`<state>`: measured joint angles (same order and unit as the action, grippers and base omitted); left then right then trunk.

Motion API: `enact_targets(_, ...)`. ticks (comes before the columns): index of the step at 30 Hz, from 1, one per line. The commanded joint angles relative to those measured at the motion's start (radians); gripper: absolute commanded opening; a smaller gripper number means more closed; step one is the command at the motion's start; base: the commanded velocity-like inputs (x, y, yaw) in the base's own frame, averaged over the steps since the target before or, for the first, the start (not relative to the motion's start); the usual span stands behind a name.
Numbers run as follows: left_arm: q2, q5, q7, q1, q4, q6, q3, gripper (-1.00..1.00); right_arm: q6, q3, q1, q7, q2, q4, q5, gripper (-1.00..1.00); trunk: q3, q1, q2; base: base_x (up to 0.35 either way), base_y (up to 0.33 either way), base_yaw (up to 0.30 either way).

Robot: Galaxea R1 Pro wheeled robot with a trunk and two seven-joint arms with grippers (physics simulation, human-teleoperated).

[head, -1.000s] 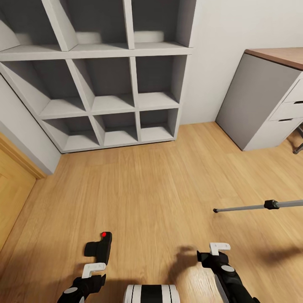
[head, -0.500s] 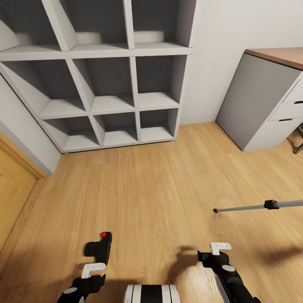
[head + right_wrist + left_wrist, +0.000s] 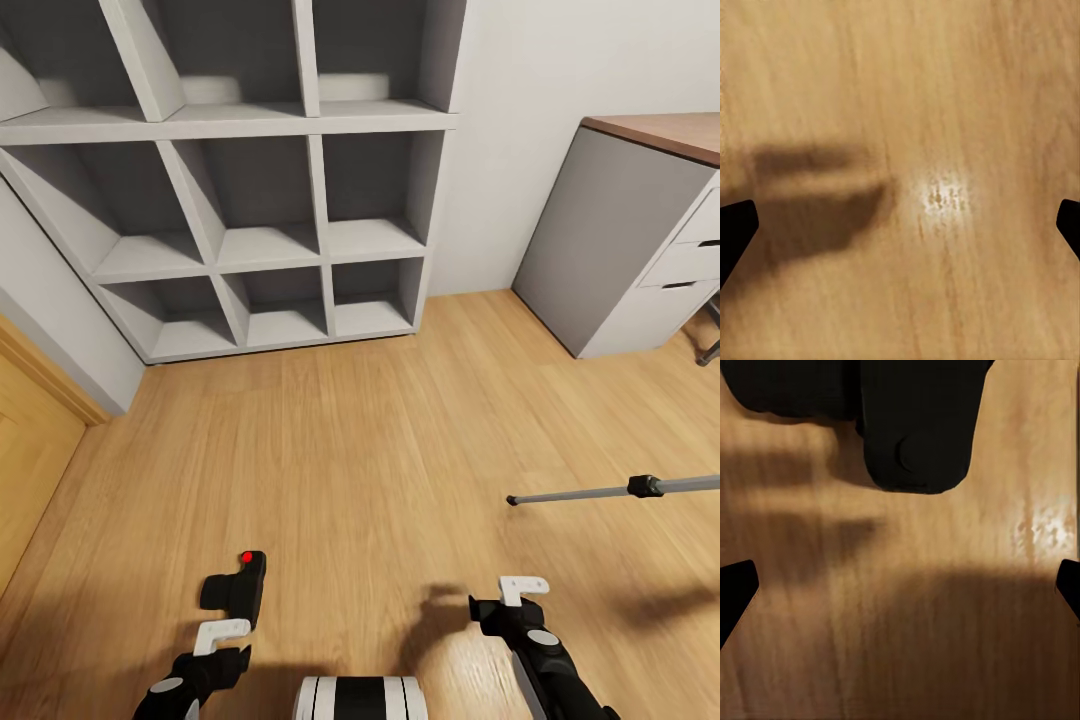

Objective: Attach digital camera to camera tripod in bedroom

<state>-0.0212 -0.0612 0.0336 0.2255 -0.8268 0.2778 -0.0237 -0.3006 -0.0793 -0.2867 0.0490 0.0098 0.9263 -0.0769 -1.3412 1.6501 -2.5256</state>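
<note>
1. Light wood floor (image 3: pixel 400 440) runs to a grey cube shelf (image 3: pixel 270 250).
2. Digital camera (image 3: pixel 238 588) lies on the floor (red button up), long axis pointing away from the robot.
3. Left hand (image 3: pixel 222 640) sits just behind it, nearer, spread wide.
4. Right hand (image 3: pixel 522 592) is spread wide, near the camera tripod (image 3: pixel 600 491) leg.

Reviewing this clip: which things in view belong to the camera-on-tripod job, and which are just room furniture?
Job:
digital camera, on the floor ahead of the left gripper
camera tripod, one leg reaching in from the right

Just there:
grey cube shelf
desk
wooden door
</note>
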Motion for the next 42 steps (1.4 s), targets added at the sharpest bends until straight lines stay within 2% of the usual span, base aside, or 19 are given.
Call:
enact_targets(1, 0.000, -0.007, 0.003, 0.000, -0.008, 0.007, 0.001, 1.00, -0.006, -0.002, 0.000, -0.001, 0.001, 0.002, -0.008, 1.00, -0.001, 0.000, 0.000, 0.000, 0.000, 0.000)
enact_targets(10, 0.000, -0.007, 0.003, 0.000, -0.036, 0.013, 0.002, 1.00, -0.006, -0.002, 0.000, -0.003, 0.004, 0.002, -0.009, 1.00, -0.001, 0.000, 0.000, 0.000, 0.000, 0.000)
enact_targets(39, 0.000, -0.008, 0.003, 0.000, -0.043, 0.001, 0.003, 1.00, -0.008, -0.004, 0.000, 0.004, 0.002, 0.002, -0.015, 1.00, -0.001, 0.000, 0.000, 0.000, 0.000, 0.000)
enact_targets(42, 0.000, -0.009, 0.000, 0.000, -0.043, 0.000, 0.002, 1.00, -0.008, -0.005, 0.000, 0.004, 0.001, 0.002, -0.015, 1.00, -0.012, 0.001, -0.001, 0.000, 0.000, 0.000)
